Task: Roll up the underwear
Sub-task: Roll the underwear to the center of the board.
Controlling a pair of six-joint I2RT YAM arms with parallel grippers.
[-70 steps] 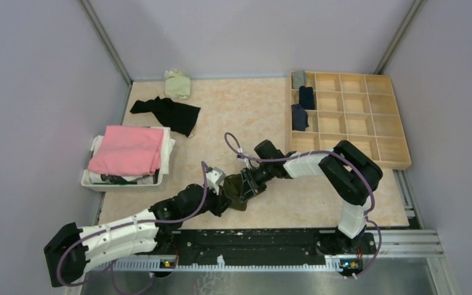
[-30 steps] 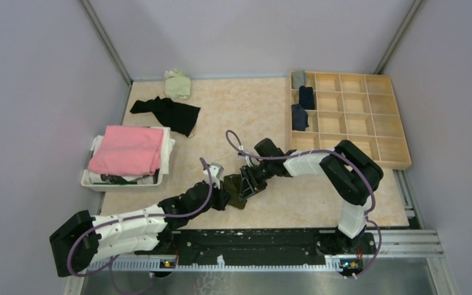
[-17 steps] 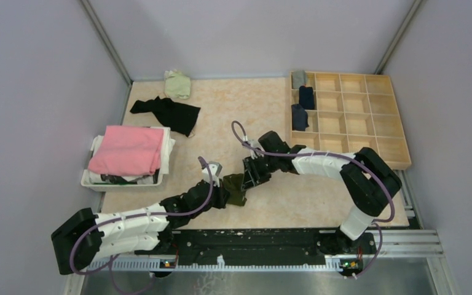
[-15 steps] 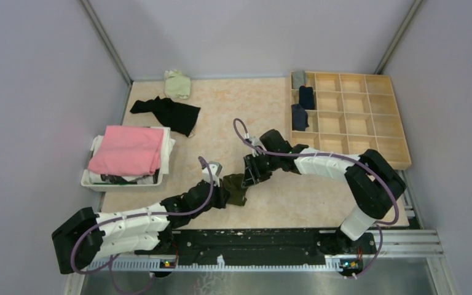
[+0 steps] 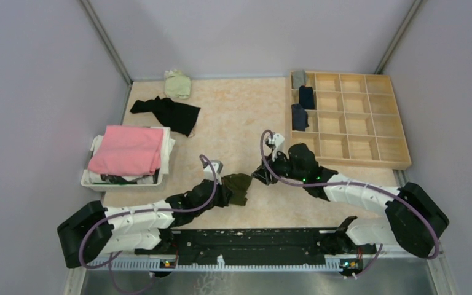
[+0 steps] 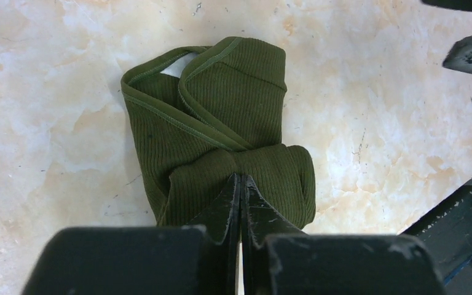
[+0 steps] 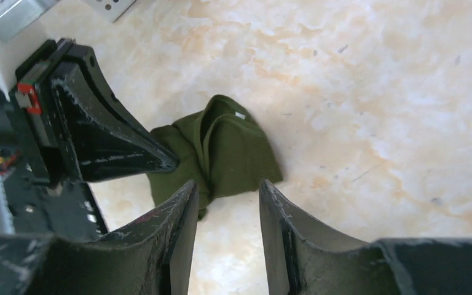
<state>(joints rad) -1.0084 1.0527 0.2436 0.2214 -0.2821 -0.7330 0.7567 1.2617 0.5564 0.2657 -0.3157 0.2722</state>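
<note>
The left jaws pinch shut on a fold of the olive underwear [image 6: 221, 123], bunched near the front of the marbled beige table [image 5: 246, 110], while the right jaws hang half-open and empty just beside it.

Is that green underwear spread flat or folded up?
Folded up: the olive underwear lies as a small layered bundle, one end pinched in the left gripper.

Your top view looks down from high behind onto the whole tabletop [image 5: 239, 110], your two wrist views close in, both on the olive underwear [image 6: 221, 141]
</note>
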